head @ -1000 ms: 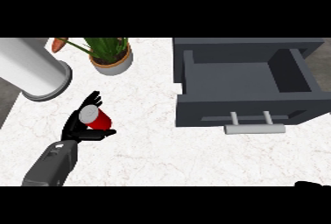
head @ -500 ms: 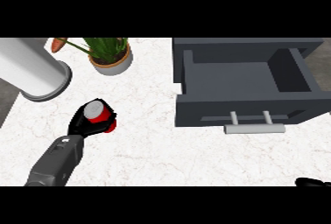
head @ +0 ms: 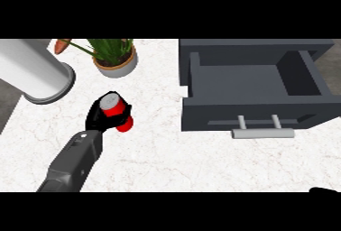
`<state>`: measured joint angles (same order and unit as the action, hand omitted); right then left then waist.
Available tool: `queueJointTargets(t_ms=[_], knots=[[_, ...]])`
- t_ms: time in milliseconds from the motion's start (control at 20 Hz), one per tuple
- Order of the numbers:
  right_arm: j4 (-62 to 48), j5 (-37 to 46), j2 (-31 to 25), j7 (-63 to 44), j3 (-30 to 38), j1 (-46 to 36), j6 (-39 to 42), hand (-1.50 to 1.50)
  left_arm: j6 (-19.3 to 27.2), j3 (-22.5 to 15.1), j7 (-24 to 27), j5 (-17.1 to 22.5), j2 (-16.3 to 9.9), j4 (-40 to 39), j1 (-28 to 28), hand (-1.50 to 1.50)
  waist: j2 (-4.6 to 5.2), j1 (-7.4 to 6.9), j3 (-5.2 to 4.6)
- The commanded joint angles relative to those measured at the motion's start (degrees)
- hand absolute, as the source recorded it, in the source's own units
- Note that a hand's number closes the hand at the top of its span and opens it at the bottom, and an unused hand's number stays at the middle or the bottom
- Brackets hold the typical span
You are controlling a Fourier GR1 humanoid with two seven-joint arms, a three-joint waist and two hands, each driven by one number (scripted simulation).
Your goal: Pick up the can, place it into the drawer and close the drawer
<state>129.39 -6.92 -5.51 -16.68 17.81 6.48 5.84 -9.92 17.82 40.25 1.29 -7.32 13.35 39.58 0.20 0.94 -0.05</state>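
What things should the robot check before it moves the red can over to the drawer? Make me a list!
1. Can held: the left hand has its fingers curled round the red can. Ok.
2. Can lifted off the counter: cannot tell from this steep view.
3. Drawer open: the grey drawer is pulled out, its inside showing nothing in it. Ok.
4. Way across: bare counter lies between the can and the drawer's left wall. Ok.
5. Things nearby: the potted plant and the white cylinder stand behind the can, away from the drawer side. Ok.
6. Right hand: only a dark bit shows at the lower right corner. Cannot tell.
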Motion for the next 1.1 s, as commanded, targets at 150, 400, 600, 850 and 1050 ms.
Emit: queueJointTargets(t_ms=[150, 400, 600, 850, 1050], knots=[[-2.23, 1.61, -0.18, 1.99, 0.74, -0.41, 0.15, -1.50, 7.16, -0.64, -3.58, 1.95, 3.93, 8.01, 0.54, 1.50, -0.30, -0.79, 0.07], [3.91, 0.58, -0.07, -3.39, 0.46, 1.33, -0.45, -1.50, 11.99, -3.75, -11.63, 2.66, 7.21, 13.23, 5.91, 1.50, -0.54, -0.74, 0.07], [-1.16, 2.23, -0.62, -1.98, 0.89, -3.47, -2.16, -1.50, 12.37, -8.11, -19.46, 3.19, 7.27, 20.97, 6.76, 1.50, -0.50, -1.38, 0.08], [0.62, 2.35, 0.99, 2.13, 0.24, 1.64, 0.47, -1.50, 16.69, -16.88, -30.05, 9.58, 7.30, 30.78, 8.75, 1.50, -0.78, -0.48, 0.11], [0.54, 3.45, -1.14, -4.19, 0.34, -4.14, -2.60, -1.50, 21.07, -19.96, -38.98, 9.45, 7.31, 41.43, 8.13, 1.50, -0.51, -1.03, 0.06]])
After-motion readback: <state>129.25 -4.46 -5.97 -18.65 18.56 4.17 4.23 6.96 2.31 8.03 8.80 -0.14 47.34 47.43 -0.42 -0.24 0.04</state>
